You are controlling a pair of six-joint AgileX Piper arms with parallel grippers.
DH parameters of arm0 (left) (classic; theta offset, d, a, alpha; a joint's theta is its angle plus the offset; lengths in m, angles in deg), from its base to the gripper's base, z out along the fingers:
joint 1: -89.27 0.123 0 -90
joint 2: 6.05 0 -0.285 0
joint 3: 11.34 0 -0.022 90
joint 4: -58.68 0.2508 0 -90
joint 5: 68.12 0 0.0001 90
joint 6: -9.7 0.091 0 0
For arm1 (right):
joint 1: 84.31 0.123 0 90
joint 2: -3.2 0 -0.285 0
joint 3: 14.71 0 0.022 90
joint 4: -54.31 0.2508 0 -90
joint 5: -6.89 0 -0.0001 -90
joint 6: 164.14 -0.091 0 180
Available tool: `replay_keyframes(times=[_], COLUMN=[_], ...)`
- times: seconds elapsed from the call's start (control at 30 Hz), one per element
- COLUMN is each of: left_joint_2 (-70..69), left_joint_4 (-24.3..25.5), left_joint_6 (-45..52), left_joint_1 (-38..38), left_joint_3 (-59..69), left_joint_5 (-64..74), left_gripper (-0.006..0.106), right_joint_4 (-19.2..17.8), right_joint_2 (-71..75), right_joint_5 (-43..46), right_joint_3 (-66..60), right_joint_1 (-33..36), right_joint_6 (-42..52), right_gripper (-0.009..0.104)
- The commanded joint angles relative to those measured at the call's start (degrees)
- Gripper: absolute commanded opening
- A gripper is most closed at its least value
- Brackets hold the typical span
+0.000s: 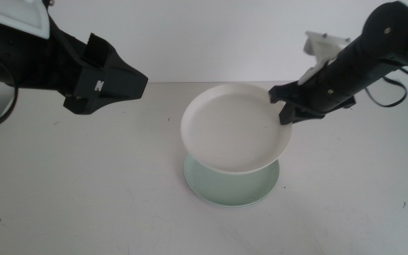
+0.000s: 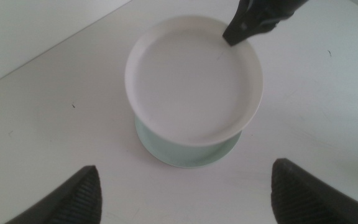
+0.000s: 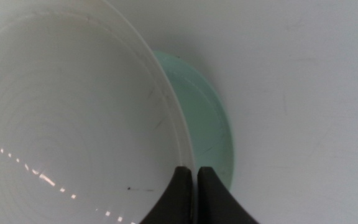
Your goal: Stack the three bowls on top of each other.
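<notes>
You are looking at the white bowl hanging tilted in the air just above the mint green bowl, which is lying flat on the table. Your right gripper is pinching the white bowl's rim with its jaws pressed together on it. Your left gripper is hovering well apart on the other side, jaws spread wide and holding nothing.
</notes>
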Motion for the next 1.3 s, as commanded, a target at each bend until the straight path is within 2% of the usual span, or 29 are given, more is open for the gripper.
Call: replay_keyframes(times=[0.0,0.33,0.87,1.1,1.27], left_joint_2=[-0.9,-0.9,-0.9,-0.9,-0.9], left_joint_4=[-1.0,-1.0,-1.0,-1.0,-1.0], left_joint_6=[-0.3,-0.3,-0.3,-0.3,-0.3], left_joint_1=[-0.3,-0.3,-0.3,-0.3,-0.3], left_joint_3=[-1.4,-1.4,-1.4,-1.4,-1.4], left_joint_5=[-3.0,-3.0,-3.0,-3.0,-3.0], left_gripper=[0.105,0.105,0.105,0.105,0.105], right_joint_4=[0.2,-2.4,-2.8,-2.7,-2.0], right_joint_2=[2.1,-1.5,-5.7,-5.7,-5.6], right_joint_5=[2.0,2.4,3.8,2.1,1.3], right_joint_3=[1.3,1.3,1.3,1.3,1.6], right_joint_1=[0.9,2.5,2.5,2.5,2.3], right_joint_6=[-0.2,-2.8,-2.8,-2.1,-2.1], right_gripper=[-0.001,-0.001,0.002,0.028,0.053])
